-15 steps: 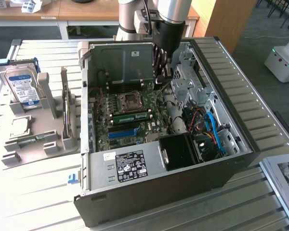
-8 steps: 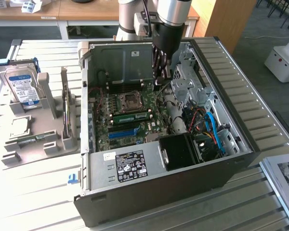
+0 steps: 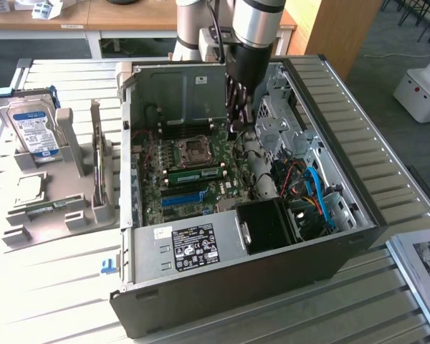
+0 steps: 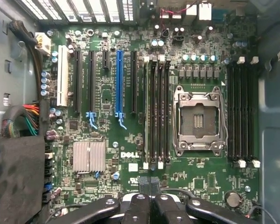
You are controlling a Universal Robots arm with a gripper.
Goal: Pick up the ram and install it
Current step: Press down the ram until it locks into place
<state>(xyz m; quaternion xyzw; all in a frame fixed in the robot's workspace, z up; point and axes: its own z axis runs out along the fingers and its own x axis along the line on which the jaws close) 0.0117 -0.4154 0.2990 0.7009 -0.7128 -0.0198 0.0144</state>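
The black claw (image 3: 236,130) hangs shut above the green motherboard (image 4: 113,140), its dark fingers pressed flat together with nothing between them, inside the open sheet-metal computer case (image 3: 272,281) on the slatted counter (image 3: 72,287). The ram (image 3: 194,174), a long thin green stick, stands on edge in a slot just beside the square silver CPU socket (image 3: 194,150).

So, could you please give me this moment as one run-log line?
gripper: shut, empty, over motherboard | ram: appears seated in slot beside CPU socket
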